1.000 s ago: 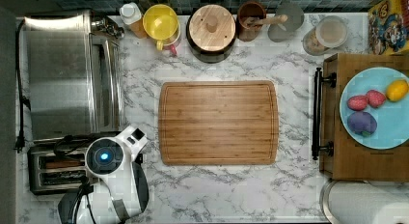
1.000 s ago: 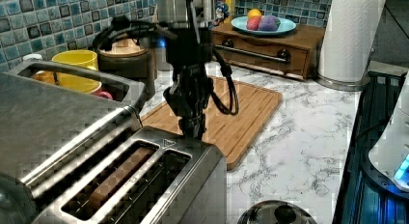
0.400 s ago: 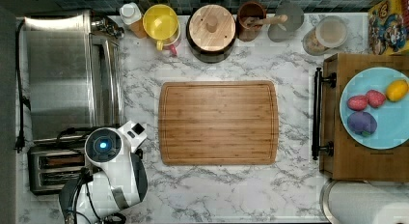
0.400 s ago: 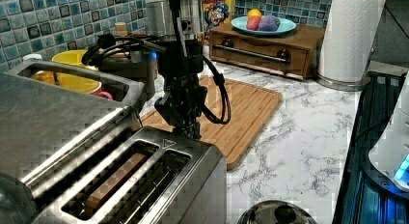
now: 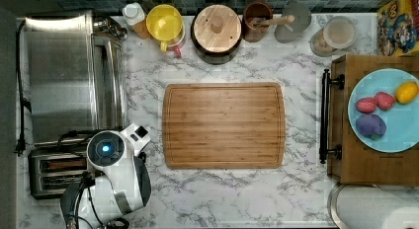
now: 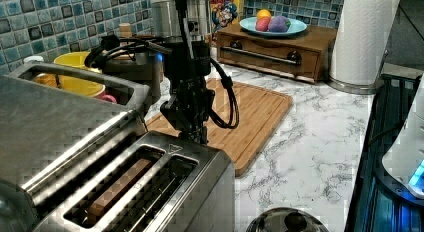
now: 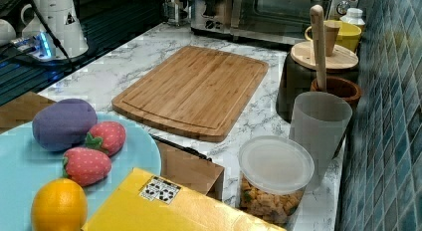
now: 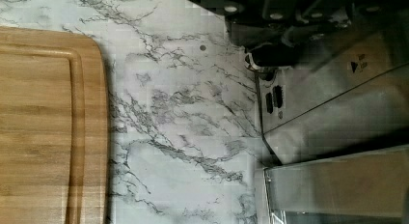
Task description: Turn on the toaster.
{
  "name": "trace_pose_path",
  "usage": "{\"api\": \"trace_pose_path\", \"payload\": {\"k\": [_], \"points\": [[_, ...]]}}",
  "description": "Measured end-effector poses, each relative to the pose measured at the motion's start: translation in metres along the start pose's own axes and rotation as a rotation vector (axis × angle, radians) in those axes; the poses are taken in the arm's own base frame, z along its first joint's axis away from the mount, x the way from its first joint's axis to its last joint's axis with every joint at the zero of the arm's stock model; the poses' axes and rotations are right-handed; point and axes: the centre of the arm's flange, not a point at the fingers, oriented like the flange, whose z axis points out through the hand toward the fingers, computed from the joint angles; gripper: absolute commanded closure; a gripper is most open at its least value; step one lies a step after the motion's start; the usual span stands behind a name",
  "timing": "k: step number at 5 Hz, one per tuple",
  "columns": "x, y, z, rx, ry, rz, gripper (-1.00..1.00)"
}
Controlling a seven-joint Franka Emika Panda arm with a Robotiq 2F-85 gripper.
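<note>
Now the gripper (image 6: 200, 134) sits as low as a second ago, at the lever end of the toaster (image 6: 150, 192); jaws' spread cannot be told. Press likely under way.

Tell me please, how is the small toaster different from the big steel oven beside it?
The toaster is low and has two long open slots on top; the toaster oven is much larger with a closed flat top. The toaster oven has a front door with a bar handle; the toaster shows none. Both are brushed steel and stand side by side on the marble counter.
</note>
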Motion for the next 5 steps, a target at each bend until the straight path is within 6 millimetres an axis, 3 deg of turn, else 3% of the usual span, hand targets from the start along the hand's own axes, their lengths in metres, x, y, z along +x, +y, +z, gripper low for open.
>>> {"api": "trace_pose_path", "payload": {"k": [5], "points": [[0.0003,0.0002,-0.0004,0.000,0.001,0.000,1.00]]}}
